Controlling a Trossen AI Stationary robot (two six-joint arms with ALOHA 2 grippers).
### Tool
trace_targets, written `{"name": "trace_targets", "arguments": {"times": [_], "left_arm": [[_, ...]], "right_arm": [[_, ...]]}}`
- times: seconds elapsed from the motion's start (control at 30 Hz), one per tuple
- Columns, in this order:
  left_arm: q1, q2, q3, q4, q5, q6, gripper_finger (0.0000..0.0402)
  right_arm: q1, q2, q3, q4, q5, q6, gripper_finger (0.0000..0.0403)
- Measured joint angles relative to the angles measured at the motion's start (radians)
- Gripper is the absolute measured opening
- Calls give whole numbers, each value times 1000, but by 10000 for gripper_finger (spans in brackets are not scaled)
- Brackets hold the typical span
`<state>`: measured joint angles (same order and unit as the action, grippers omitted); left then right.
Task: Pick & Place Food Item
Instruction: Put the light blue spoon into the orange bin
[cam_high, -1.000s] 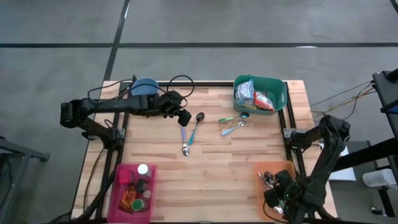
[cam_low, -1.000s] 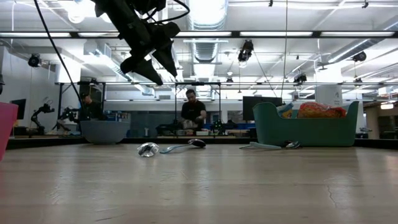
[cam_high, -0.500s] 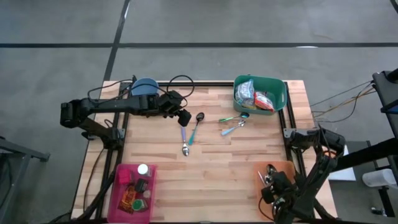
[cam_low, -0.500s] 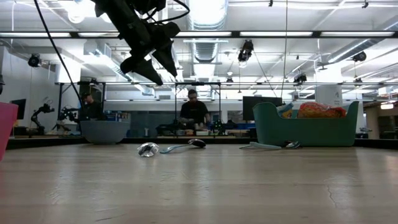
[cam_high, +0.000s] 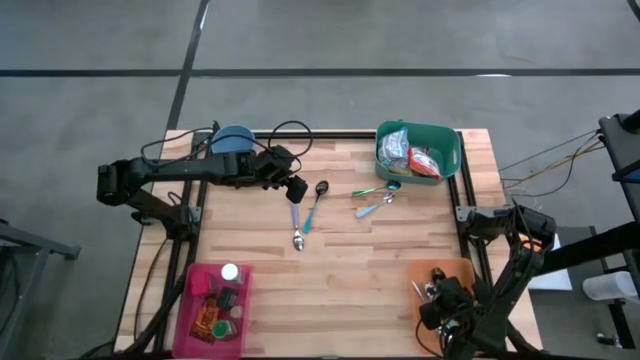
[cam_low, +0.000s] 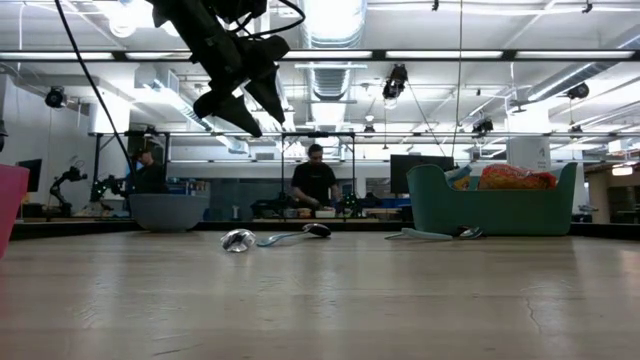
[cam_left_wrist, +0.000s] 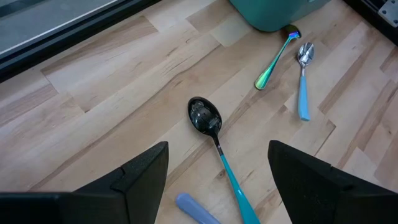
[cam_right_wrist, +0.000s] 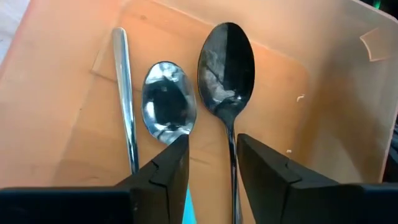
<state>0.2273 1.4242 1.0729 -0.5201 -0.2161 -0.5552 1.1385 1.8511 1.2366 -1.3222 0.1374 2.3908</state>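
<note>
Glossy black spoon (cam_right_wrist: 226, 62), mirrored steel spoon (cam_right_wrist: 166, 102), smooth orange bin (cam_right_wrist: 336, 93)

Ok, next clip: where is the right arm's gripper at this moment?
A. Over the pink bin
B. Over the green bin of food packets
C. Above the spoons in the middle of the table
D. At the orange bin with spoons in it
D: the high view puts the right gripper at the orange bin, and its wrist view shows two spoons lying inside.

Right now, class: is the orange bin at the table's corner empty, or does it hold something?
Not empty. The orange bin holds cutlery: a dark spoon, a silver spoon and a thin metal handle lie on its floor.
</note>
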Motion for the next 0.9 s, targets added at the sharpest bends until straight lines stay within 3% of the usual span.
{"name": "trace_targets", "arguments": {"times": [0.33,0.63,0.9], "left_arm": [[0,0,0,0,0,0,279],[0,0,0,0,0,0,279],[0,0,0,0,0,0,279]], "right_arm": [[-4,-21,88,-29,69,-17,134],[-22,-38,236,-250,376,-91,134],[-166,-128,200,-244,464,-593,134]]}}
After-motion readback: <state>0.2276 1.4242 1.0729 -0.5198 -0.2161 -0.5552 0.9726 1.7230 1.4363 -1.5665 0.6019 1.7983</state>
